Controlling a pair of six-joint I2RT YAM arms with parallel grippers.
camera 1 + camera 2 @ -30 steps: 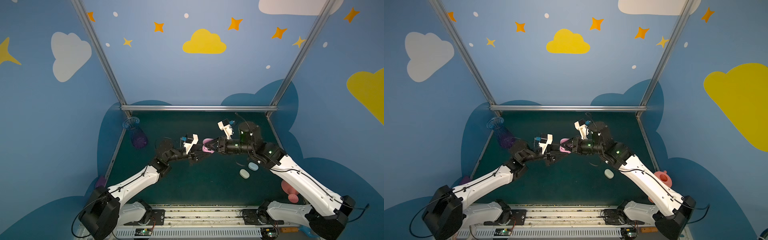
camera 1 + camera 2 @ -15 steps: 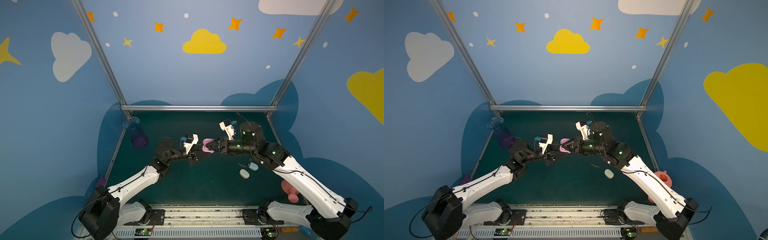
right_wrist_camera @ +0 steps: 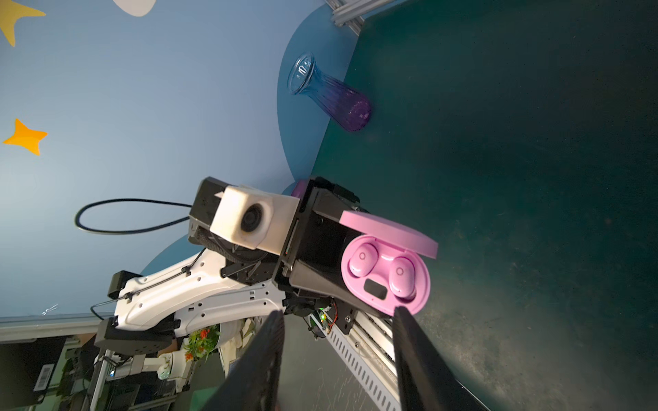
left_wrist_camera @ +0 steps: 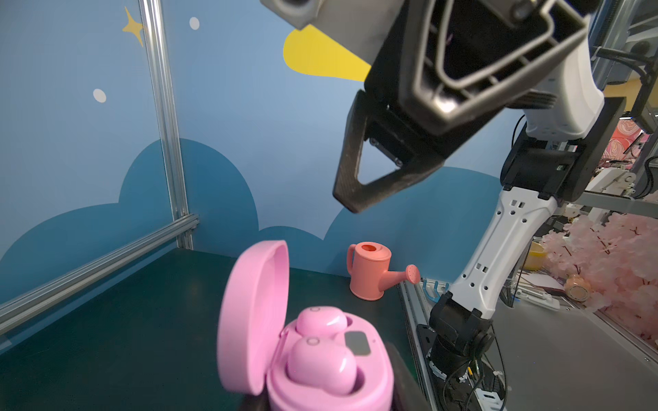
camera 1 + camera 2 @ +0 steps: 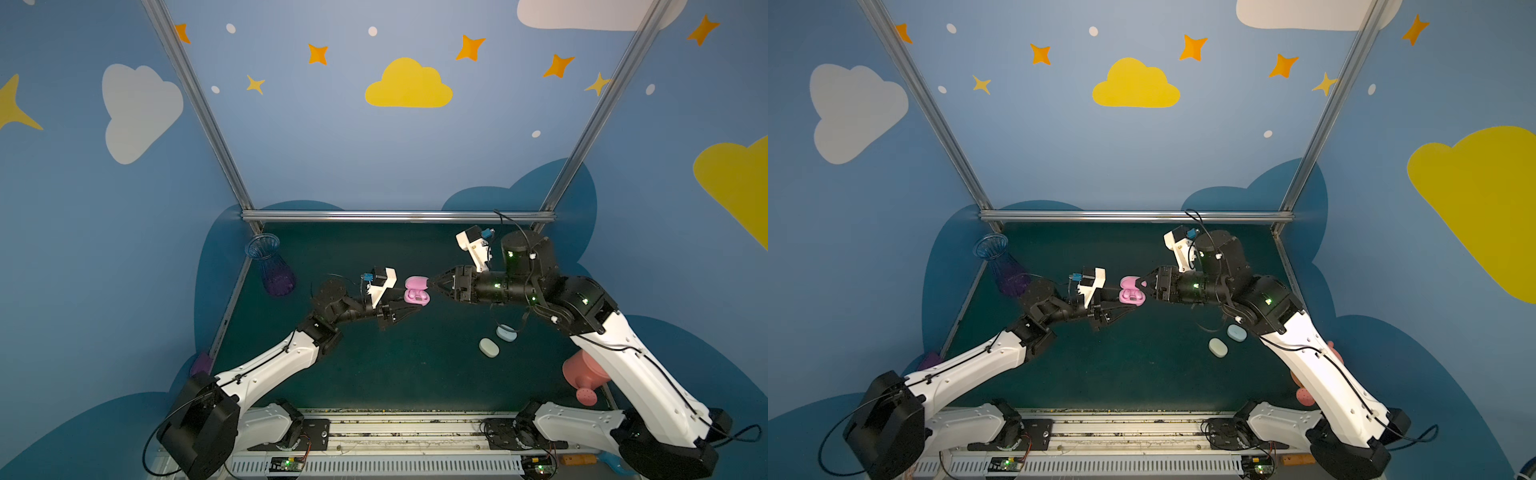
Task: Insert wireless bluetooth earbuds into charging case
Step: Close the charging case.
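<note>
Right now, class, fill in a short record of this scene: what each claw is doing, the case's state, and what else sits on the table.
Left claw: shut on the pink case
Right claw: open, empty, pointing at the case
Lid: open
Pink earbuds: both seated in the case
Table: pale case and blue case, closed; watering can; vase

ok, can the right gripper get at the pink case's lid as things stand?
Probably yes. The right gripper is open, right in front of the pink case that the left gripper holds; the lid stands open with nothing between.
</note>
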